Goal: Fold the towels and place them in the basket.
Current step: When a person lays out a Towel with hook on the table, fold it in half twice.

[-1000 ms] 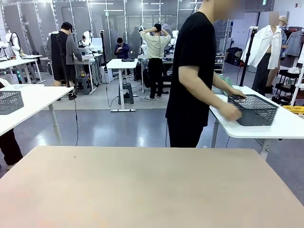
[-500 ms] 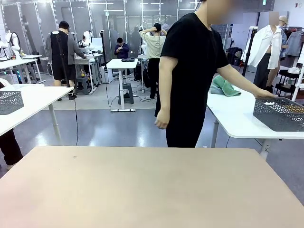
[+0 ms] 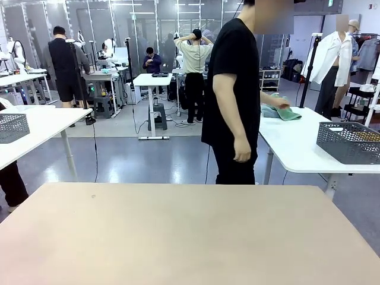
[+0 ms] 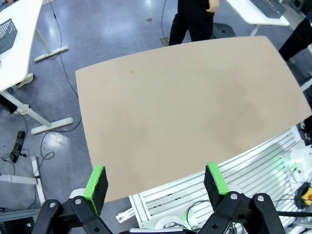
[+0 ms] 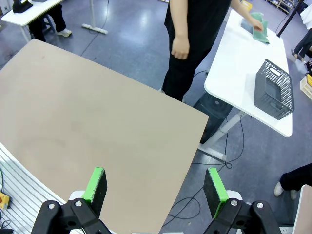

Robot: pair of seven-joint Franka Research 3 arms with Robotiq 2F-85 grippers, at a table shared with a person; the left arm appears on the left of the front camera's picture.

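Right wrist view: your right gripper (image 5: 155, 186) hangs over the near edge of the tan table (image 5: 97, 112), jaws wide apart, nothing between the green pads. The basket (image 5: 274, 89) sits at 2 o'clock from it, well apart, on the white side table (image 5: 234, 63). The mint green towel (image 5: 261, 33) lies at 1 o'clock, farther up that same table, with the person's hand (image 5: 252, 19) on it. Left wrist view: your left gripper (image 4: 156, 183) is spread wide too, empty, above the tan table's edge. Front view: basket at 3 o'clock, towel at 2 o'clock. Versus half a second back: the person's hand left the basket rim and went to the towel; the basket has not moved since.
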